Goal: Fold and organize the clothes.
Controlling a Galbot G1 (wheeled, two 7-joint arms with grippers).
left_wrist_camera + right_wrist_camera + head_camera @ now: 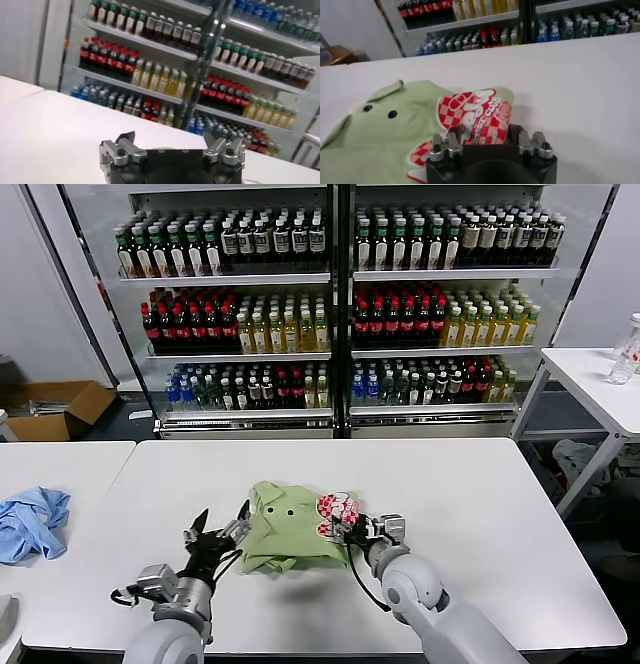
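The light green shirt lies partly folded at the middle of the white table, with its small buttons and collar up. Its red-and-white graphic is bunched at the side toward my right arm. My right gripper is open at that edge, and in the right wrist view the graphic fold lies between the spread jaws. My left gripper is open and empty just off the shirt's other edge. The left wrist view shows mostly the drink shelves, with bare table below.
A light blue cloth lies on a second table at the left. Drink shelves stand behind the table. A third table with a bottle is at the right, and a cardboard box sits on the floor.
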